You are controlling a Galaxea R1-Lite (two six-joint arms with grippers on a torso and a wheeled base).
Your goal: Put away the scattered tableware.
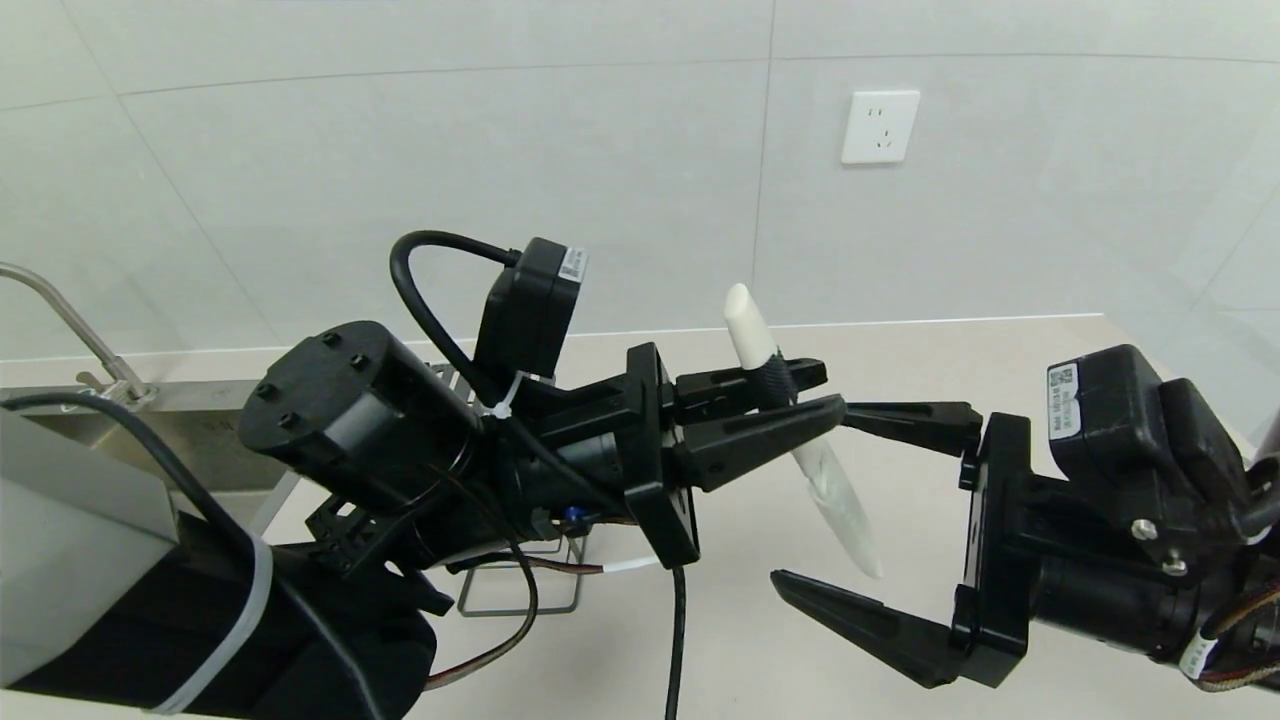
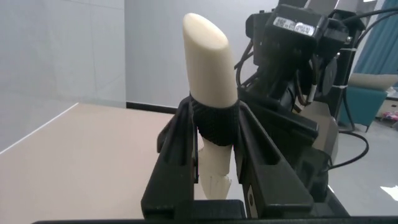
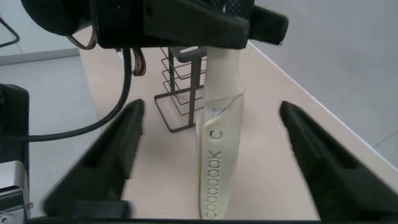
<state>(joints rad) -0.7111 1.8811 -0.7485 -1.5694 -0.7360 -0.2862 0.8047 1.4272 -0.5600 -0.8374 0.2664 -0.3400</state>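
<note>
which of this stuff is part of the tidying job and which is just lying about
Part of the job:
white knife, clamped in the left gripper
right gripper, open around the blade
wire rack on the counter, probably where the knife goes

Just there:
sink
tap
wall socket

Head camera looks forward and down over the beige surface toward the wall. The left wrist camera sights closely along the left tool, and the right wrist camera along the right gripper. All three views share the white knife.
</note>
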